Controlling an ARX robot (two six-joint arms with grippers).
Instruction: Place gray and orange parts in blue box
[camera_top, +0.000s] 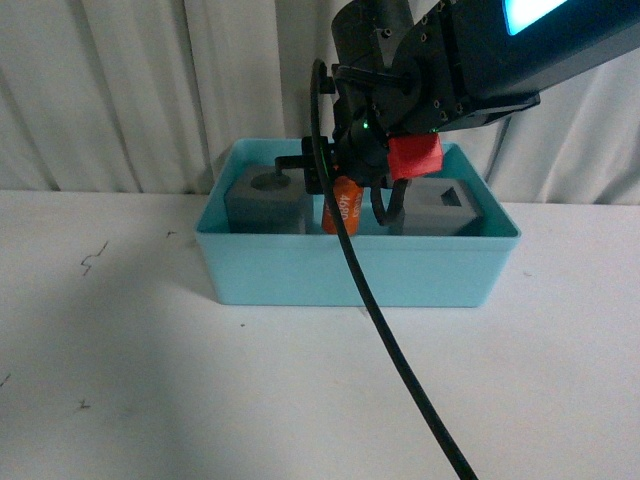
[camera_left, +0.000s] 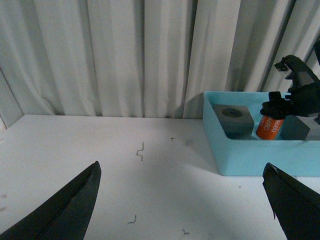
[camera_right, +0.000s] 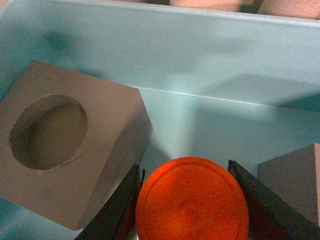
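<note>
The blue box (camera_top: 300, 270) stands at the back middle of the white table. In it sit the gray cube with a round recess (camera_top: 265, 200) on the left and the gray cube with a square recess (camera_top: 450, 208) on the right. My right gripper (camera_top: 360, 205) is shut on the orange cylinder (camera_top: 345, 208) and holds it tilted inside the box between the two cubes. In the right wrist view the cylinder's end (camera_right: 192, 200) fills the space between the fingers, with the round-recess cube (camera_right: 65, 145) beside it. My left gripper (camera_left: 182, 200) is open and empty over the table, left of the box (camera_left: 250, 155).
White curtains hang behind the table. A black cable (camera_top: 390, 350) runs from the right arm down across the front of the box. Small dark marks (camera_left: 140, 151) dot the white tabletop.
</note>
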